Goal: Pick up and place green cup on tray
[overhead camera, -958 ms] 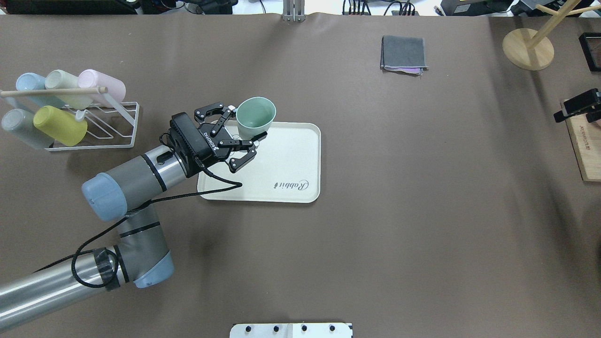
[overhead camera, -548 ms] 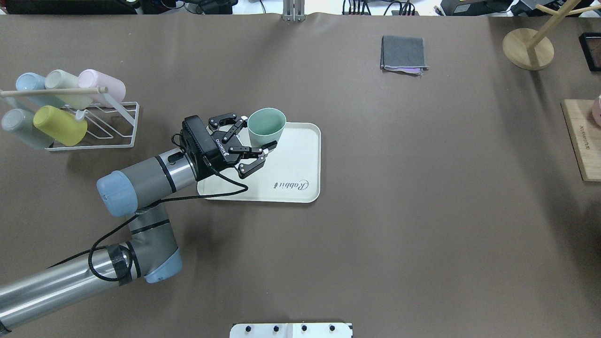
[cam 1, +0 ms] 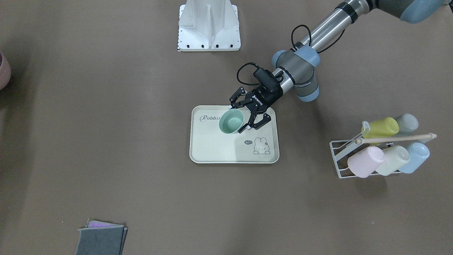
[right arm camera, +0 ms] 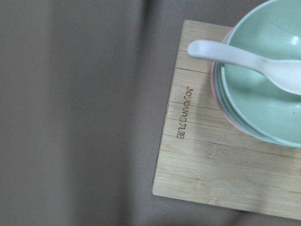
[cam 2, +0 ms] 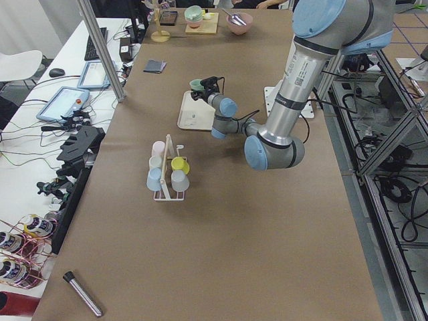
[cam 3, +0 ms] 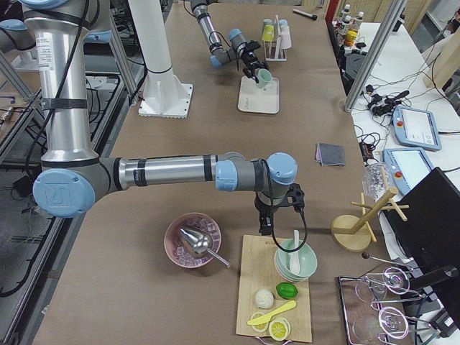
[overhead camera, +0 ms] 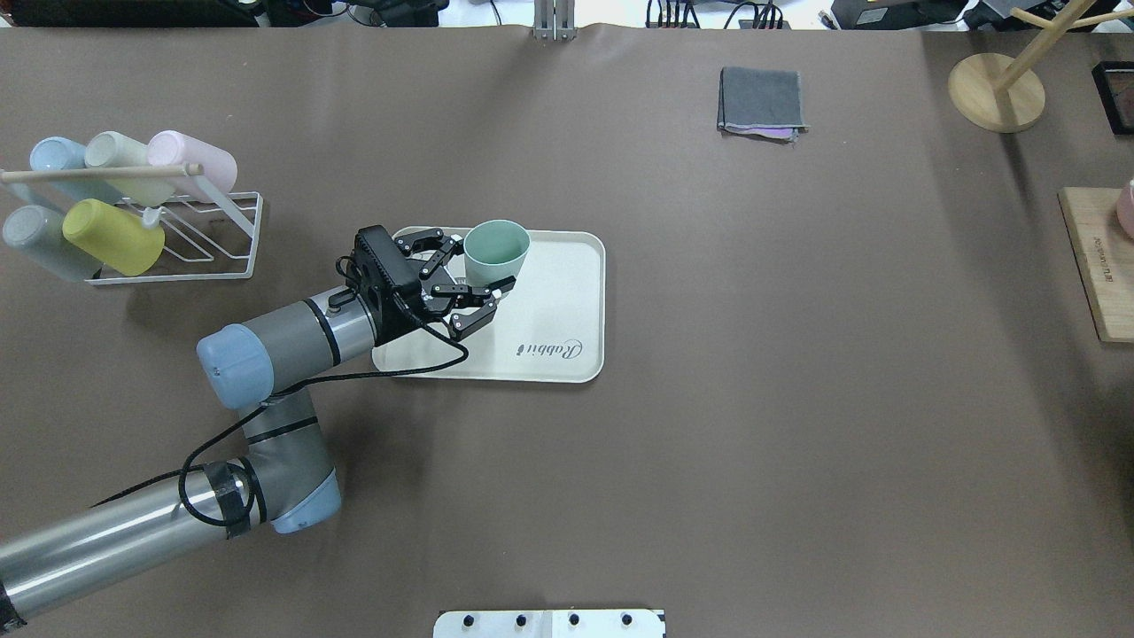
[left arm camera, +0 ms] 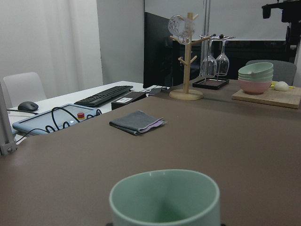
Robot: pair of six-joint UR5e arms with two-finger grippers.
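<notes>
While the cup is clamped in the left gripper, it is held upright, mouth up, so that it can be set on its base without being turned. It is gripped from the side, across the wall below the rim, so that the underside is left free to meet the tray. The arm is set low and nearly level on the rack side, so the jaws are placed beside the cup rather than above it. In the left wrist view the rim is seen centred at the bottom edge, from which a square seating in the grip is judged. The cup is found over the tray's inner area, inside the raised rim and apart from the bunny drawing; whether its base touches the tray cannot be told. The setting-down is judged to be in hand, with release not yet made; the light cup could be tipped if it is dropped from any height. The right gripper is held well apart, by the board with the bowls, presumably so that the tray side is left to the other arm; it is open.
</notes>
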